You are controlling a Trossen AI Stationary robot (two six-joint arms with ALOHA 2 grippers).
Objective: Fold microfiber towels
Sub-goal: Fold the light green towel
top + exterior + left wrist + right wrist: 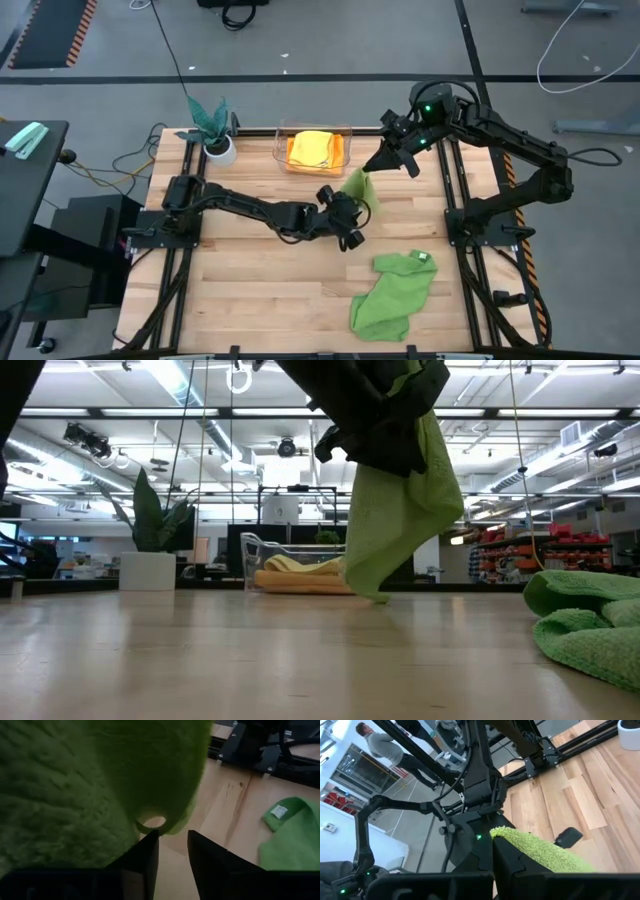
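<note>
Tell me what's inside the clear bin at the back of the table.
The clear plastic bin holds a folded yellow plush towel on top of an orange one. Anything beneath them is covered.

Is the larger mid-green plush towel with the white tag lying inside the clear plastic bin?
No, the mid-green towel lies crumpled on the wooden table, apart from the bin.
</note>
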